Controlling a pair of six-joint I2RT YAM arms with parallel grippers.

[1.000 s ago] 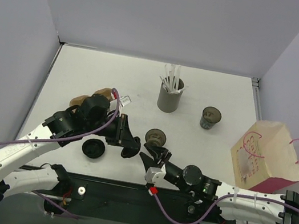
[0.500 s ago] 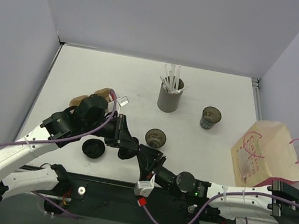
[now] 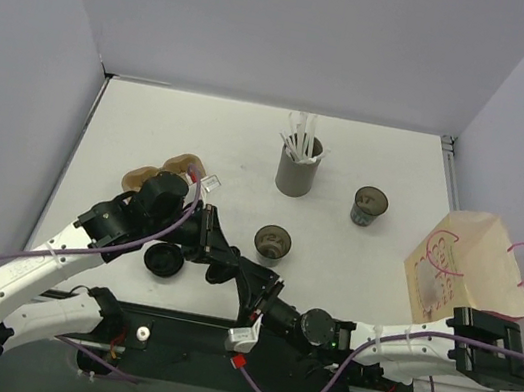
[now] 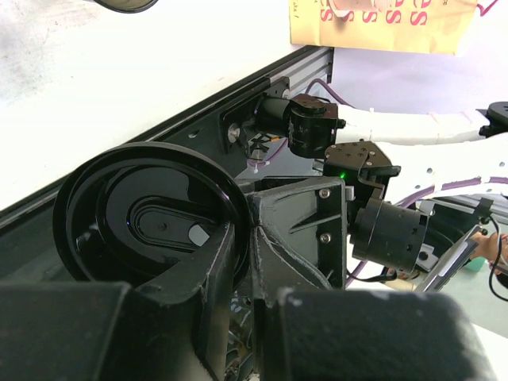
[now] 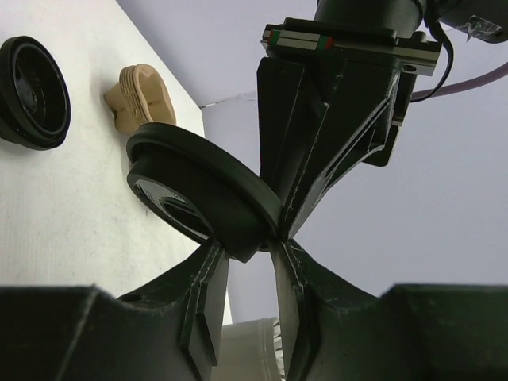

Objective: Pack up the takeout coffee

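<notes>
Pinching lid in left gripper, clear of tabletop. Flanking same lid's rim with right gripper; cannot tell whether gripping yet. Standing upright mid-tabletop, just beyond both grippers: cup.

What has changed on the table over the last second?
The right pincer moved left and now straddles the rim of the black lid held in the left pincer, its jaws narrowing. The left pincer kept its grip. The near cup, far cup, straw holder, paper bag and loose table lid stayed put.
</notes>
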